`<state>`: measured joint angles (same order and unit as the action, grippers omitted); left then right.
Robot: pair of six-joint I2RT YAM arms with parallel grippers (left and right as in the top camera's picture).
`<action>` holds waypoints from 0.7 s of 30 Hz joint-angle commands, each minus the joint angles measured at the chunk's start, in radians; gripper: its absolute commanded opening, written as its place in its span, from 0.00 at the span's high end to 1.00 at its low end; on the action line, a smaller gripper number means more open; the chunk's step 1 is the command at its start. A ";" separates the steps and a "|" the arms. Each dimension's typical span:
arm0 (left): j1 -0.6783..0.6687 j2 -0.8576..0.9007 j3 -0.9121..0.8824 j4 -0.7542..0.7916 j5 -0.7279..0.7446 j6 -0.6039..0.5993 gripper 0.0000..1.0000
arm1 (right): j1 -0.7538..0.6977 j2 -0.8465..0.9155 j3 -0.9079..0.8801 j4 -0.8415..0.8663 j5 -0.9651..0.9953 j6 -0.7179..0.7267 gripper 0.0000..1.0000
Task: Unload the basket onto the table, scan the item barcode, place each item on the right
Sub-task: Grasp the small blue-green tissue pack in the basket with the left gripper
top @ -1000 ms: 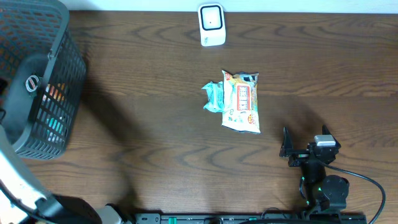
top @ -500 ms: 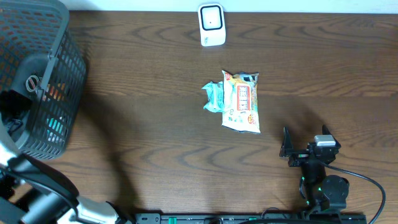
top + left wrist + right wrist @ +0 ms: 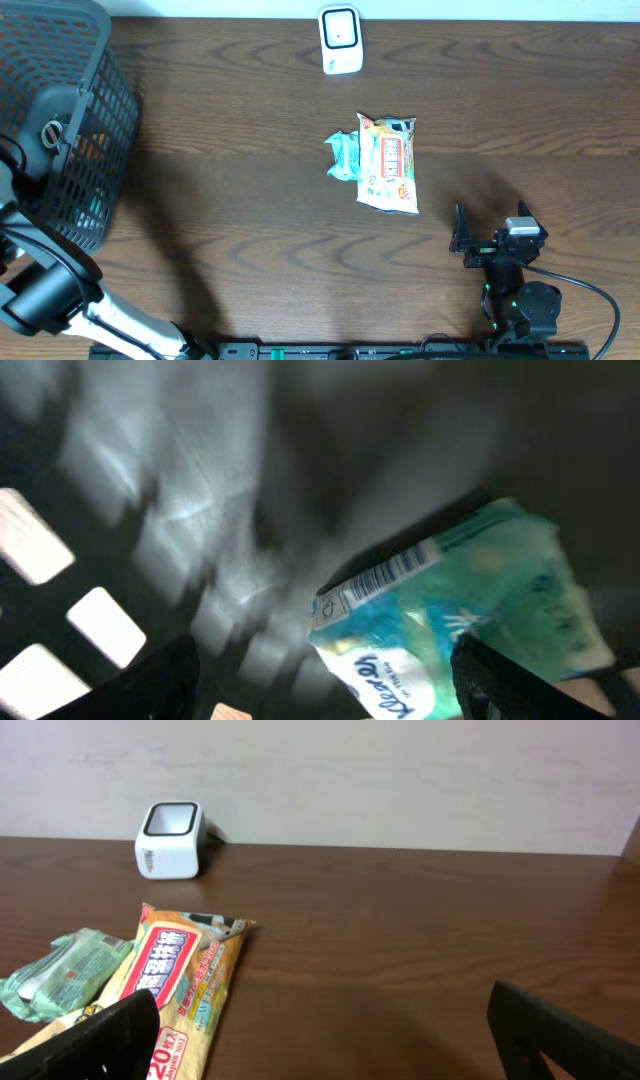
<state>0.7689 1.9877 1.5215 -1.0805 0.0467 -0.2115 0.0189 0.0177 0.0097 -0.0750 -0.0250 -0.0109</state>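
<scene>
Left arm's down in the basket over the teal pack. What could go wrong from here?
The left jaws stand open over the teal pack, a soft film wrapper; closing may pinch only film and slip.
The basket mesh surrounds the arm; lifting out might snag it.
The snack bag lies near the route to the scanner; a low carry could knock it.

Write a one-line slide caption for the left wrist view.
Left gripper, jaws open, hovers inside the basket above a teal packet with its barcode facing the camera.
</scene>
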 commanded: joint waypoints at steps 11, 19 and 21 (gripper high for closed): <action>0.005 0.066 -0.004 -0.011 0.084 0.164 0.32 | 0.006 -0.004 -0.003 -0.002 0.007 0.002 0.01; 0.005 0.068 -0.043 0.024 0.085 0.170 0.37 | 0.006 -0.004 -0.003 -0.002 0.007 0.002 0.01; 0.005 0.068 -0.044 0.025 0.085 0.170 0.51 | 0.006 -0.004 -0.003 -0.002 0.007 0.003 0.01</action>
<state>0.7746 2.0220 1.5112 -1.0618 0.1280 -0.0467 0.0189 0.0177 0.0097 -0.0750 -0.0254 -0.0113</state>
